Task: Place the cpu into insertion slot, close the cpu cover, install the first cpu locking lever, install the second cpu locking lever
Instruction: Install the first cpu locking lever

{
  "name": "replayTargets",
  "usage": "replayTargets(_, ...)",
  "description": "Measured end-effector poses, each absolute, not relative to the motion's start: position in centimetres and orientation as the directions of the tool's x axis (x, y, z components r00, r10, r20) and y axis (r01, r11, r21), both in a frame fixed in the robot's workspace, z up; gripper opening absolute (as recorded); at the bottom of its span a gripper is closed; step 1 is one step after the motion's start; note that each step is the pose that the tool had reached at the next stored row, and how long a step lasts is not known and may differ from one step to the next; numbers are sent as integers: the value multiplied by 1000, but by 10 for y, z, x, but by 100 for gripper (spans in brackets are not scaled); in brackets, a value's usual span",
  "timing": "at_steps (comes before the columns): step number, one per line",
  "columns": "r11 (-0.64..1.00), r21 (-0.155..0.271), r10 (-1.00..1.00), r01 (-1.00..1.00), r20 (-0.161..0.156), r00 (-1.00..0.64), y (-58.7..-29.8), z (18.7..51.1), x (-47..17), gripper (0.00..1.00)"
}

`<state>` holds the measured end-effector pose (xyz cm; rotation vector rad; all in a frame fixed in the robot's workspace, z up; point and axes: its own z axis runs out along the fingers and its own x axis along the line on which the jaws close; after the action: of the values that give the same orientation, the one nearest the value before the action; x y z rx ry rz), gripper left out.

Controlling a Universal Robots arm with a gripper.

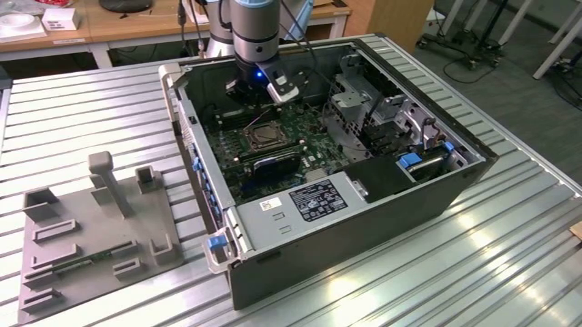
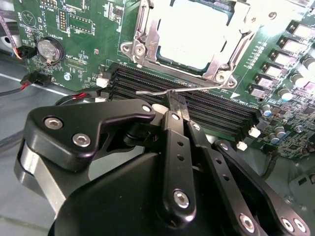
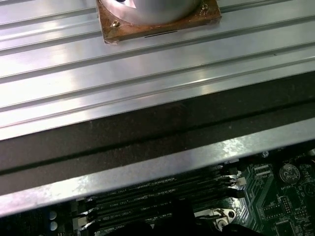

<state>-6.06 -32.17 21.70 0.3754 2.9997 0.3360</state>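
Second wrist view: cpu (image 2: 194,32) in slot (image 2: 224,76) (covered).

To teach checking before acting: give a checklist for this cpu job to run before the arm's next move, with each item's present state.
1. cpu seated: ok, it lies flat in the cover's window.
2. cover down: ok, it looks flat over the cpu.
3. lever latched: not ok, it seems to run free across the memory slots.
4. gripper on the lever: fingers shut, tips at the lever; they do not pinch it.
5. red wire clear of the gripper: cannot tell, it passes behind the gripper's body.
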Motion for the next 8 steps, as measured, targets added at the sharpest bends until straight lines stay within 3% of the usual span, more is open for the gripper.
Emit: replayTargets(8,945,230,254,232,-71,-965,-322,214,-59,11)
